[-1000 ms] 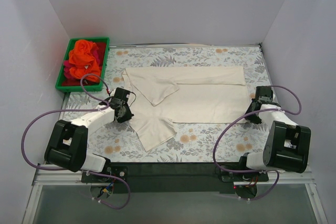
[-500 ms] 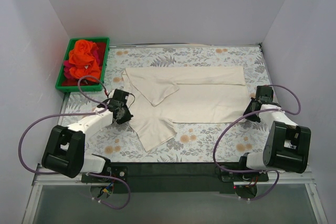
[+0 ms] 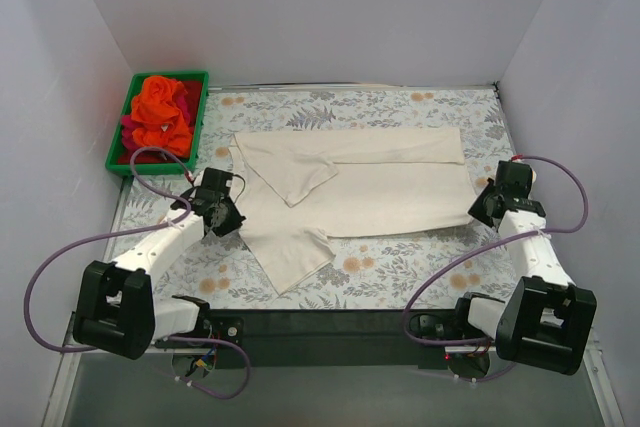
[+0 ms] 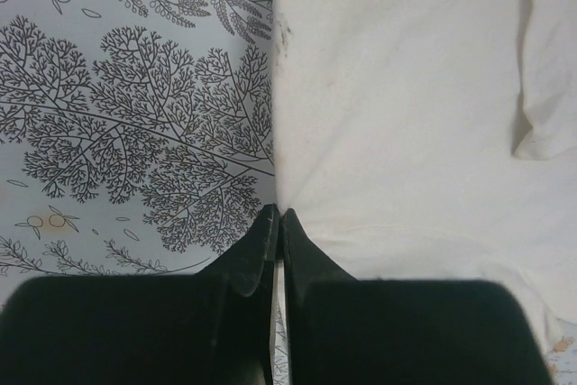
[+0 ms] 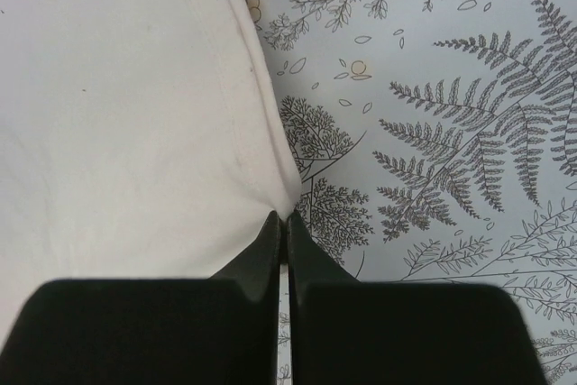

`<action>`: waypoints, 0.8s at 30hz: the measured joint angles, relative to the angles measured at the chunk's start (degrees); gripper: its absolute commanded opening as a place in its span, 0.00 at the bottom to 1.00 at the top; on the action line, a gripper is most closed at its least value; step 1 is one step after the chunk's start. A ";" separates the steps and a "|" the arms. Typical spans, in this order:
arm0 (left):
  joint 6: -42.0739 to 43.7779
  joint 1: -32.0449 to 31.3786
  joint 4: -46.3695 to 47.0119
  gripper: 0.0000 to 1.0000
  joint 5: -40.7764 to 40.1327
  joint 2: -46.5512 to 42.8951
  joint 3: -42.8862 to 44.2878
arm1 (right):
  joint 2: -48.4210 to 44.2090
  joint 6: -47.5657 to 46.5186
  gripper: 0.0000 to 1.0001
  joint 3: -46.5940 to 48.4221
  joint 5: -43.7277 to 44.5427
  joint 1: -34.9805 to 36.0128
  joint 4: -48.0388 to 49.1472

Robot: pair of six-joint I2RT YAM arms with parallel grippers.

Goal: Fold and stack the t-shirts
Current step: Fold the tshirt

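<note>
Both arms have lifted a little since a second ago. The left gripper [image 4: 278,214] and right gripper [image 5: 280,215] are each clamped on opposite ends of the cream t-shirt [image 3: 380,192], which lies flat between them, long axis running left to right.

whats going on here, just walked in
Two robot arms are working on a cream t-shirt that lies spread over the floral tablecloth. The left gripper is pinched shut on the shirt's edge at the left side of the table, and the right gripper is shut on its near right corner. The orange shirt and magenta shirt sit bunched in the green bin at the far left, not yet folded.
</note>
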 measured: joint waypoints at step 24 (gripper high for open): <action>2.16 9.53 -1.92 0.00 8.90 14.21 18.36 | 28.79 -3.54 0.01 29.38 -6.27 0.39 -4.04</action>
